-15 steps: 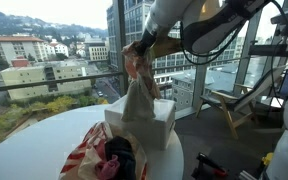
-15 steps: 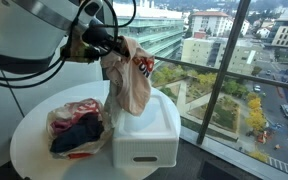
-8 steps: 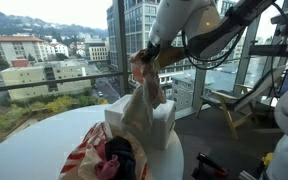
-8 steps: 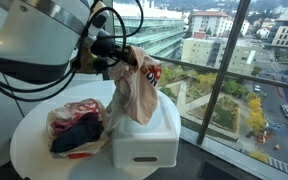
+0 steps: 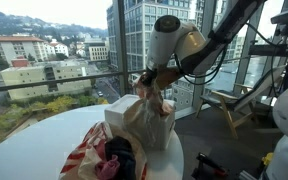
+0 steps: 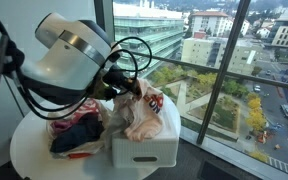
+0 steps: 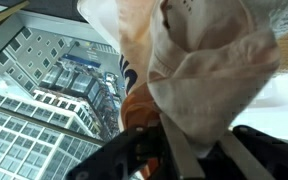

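Gripper (image 5: 150, 80) is nearly closed, and you're pinching the top of the beige cloth (image 6: 144, 112). Cloth is slumped on the white box (image 6: 144, 152), centre frame in both exterior views. Bag of clothes (image 6: 74, 128) sits just left of the box.

Wrist view: cloth (image 7: 214, 70) between jaws, runs off top edge; bin (image 6: 146, 150) interior unseen.

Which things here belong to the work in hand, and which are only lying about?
In hand: pincer; cloth that it grips; white bin under the cloth.
Lying about: clothes bag beside the bin; table; chair by the window.
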Controlling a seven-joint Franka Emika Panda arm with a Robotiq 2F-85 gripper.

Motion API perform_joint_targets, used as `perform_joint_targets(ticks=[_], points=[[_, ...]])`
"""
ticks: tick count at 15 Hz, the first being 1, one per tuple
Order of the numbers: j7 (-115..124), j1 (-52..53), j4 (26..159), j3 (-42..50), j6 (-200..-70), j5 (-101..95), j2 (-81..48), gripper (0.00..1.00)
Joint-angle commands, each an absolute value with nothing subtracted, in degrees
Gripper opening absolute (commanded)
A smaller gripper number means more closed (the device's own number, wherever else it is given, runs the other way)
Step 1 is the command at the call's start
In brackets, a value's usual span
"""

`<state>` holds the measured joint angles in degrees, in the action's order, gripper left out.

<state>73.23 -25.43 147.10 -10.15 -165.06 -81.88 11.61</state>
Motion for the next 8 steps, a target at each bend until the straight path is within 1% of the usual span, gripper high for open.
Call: perform_joint_targets(ticks=[1, 2, 4, 7, 8], points=[[75.5, -25.8, 142.8, -9.4, -170.8, -82.5, 2.5, 0.54], [76.2, -25.9, 142.1, -9.2, -172.7, -82.6, 0.6, 0.63], [76.8, -26.0, 141.0, -9.0, -175.7, -82.4, -1.7, 0.77], [76.7, -26.2, 138.4, -8.6, -177.2, -82.0, -5.4, 1.00], [76.6, -26.1, 137.6, -8.4, -176.8, -82.2, -6.4, 1.00]])
